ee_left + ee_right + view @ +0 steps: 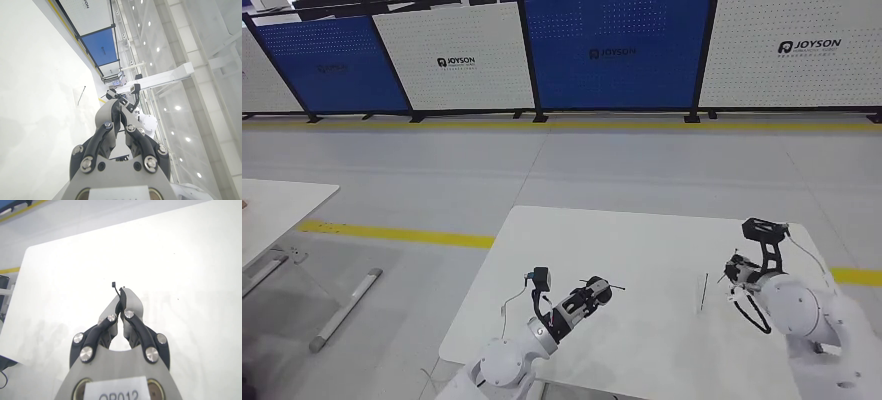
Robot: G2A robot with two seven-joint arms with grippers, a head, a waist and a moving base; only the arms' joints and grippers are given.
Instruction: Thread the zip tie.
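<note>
One zip tie lies flat and straight on the white table, between the two claws. It is near the tip of the right claw and well apart from the left claw. Both claws are clenched, pads pressed together, with a second zip tie held in the right one.

In the right wrist view, only the held tie's square head and a short stretch of strap show just beyond the right claw's tips. The rest runs between the fingers, which hold it. The top view and the left wrist view show the whole of the other tie on the table, with bare table between it and the right claw. The left wrist view looks along the left claw and has the tie off to one side of its tips, with the right claw farther beyond.

Past the table a yellow line crosses the grey floor. Blue and white panels stand at the back, and a second table sits beyond the left claw's side. Nothing lies between either claw and the tie on the table.
</note>
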